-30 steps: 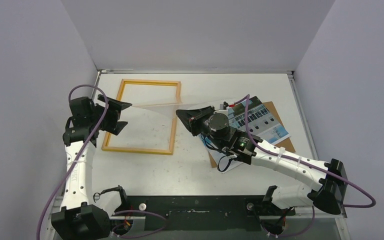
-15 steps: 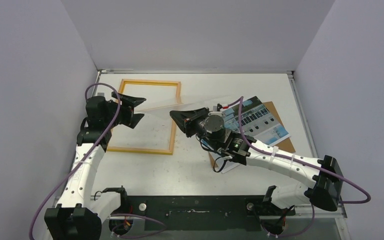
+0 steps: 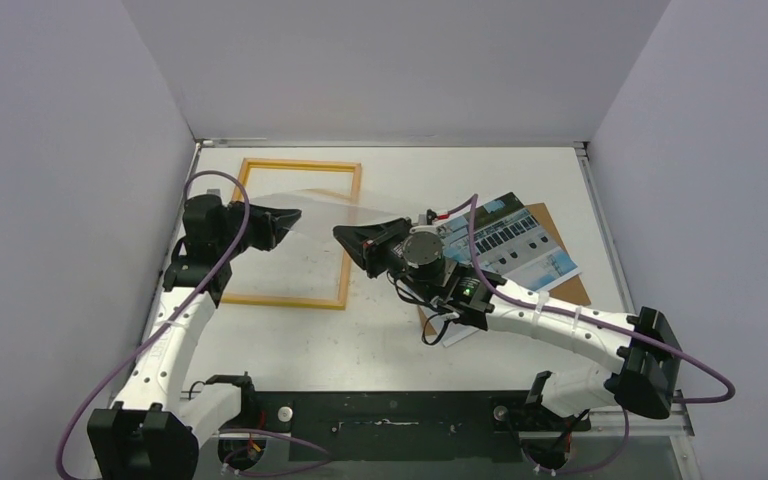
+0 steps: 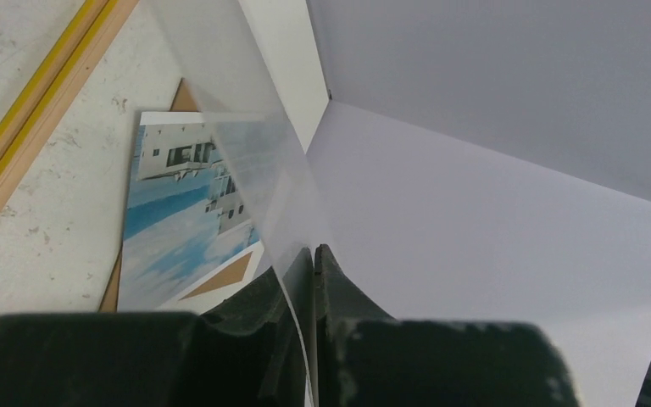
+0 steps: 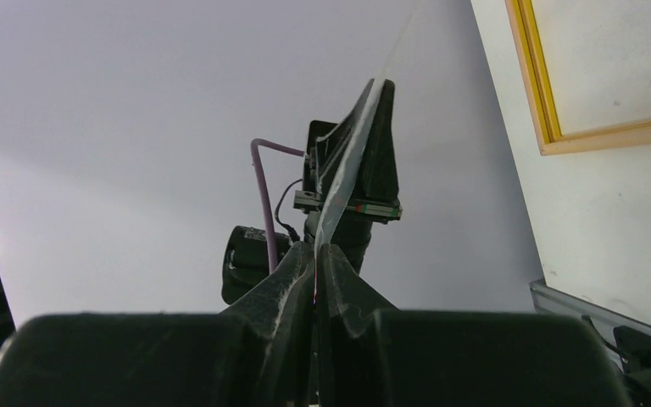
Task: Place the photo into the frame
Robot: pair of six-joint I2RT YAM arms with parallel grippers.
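Left gripper (image 3: 292,216) and right gripper (image 3: 341,232) each have their jaws pinched flat on the same clear sheet (image 3: 322,204), one at either end. It hangs off the table (image 3: 430,170) between them, just over the frame's three o'clock rail. In both wrist views the sheet runs straight into the closed jaws. The photo (image 3: 515,245) lies picture-side up at about three o'clock of the table's middle, resting on the brown backing board (image 3: 550,222), and neither gripper touches it. The frame (image 3: 300,165) lies flat at about nine o'clock, its opening showing only bare tabletop, so nothing has been loaded into it yet. By my reading the task is at an early stage: the sheet probably goes into the frame first, and then the photo has to be picked up, carried across and seated, with the board likely last. Three things stand in the way. Both grippers are occupied, the floppy sheet spans the path between photo and frame, and the right arm crosses the seven o'clock corner of the photo and board.
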